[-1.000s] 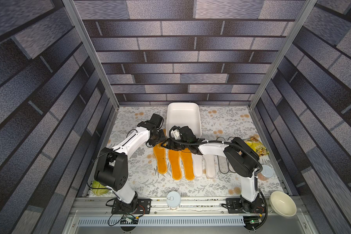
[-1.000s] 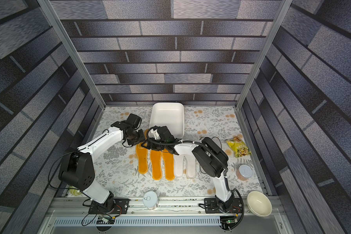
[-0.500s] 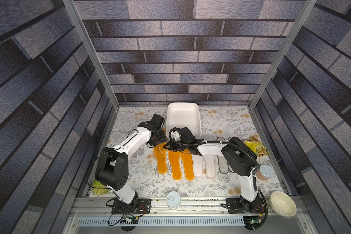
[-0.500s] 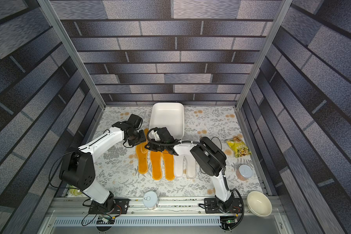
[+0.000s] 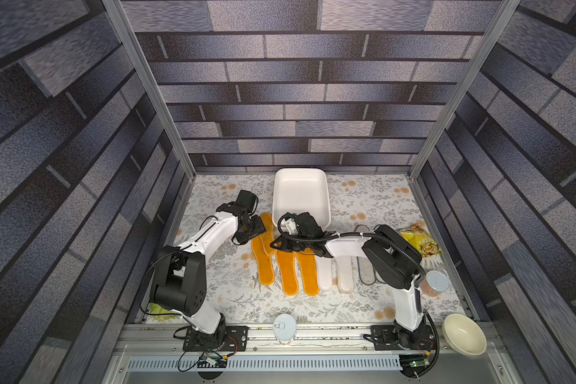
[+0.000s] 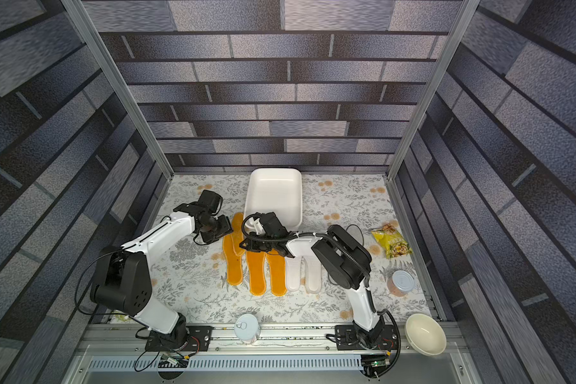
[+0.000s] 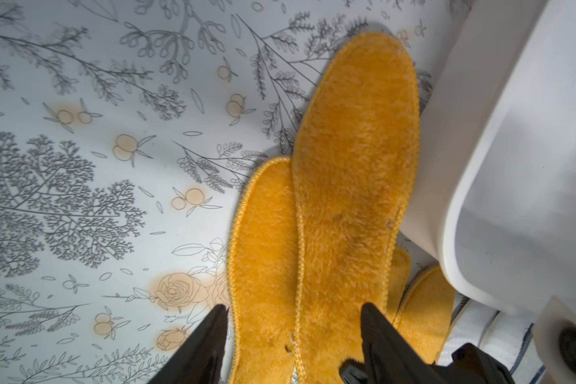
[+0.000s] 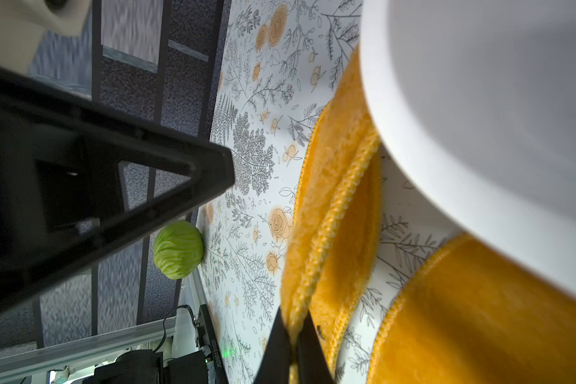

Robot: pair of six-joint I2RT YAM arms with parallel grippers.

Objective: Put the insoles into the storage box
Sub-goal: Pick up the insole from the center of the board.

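- Right wrist view: the right hand point(image 8: 293, 335) is clamped tight on the stitched edge of the upper orange insole point(image 8: 330, 199), and that edge stands up in a ridge!
- Left wrist view: the left hand point(image 7: 293, 312) is spread wide, one finger on either side of that same insole.
- It overlaps a second orange insole point(image 7: 263, 249), with its toe just beside the storage box point(image 7: 512, 166).
- Both top views show the box at the back of the tabletop point(image 5: 220, 279), with the white insoles point(image 5: 323, 272) in the row near it.
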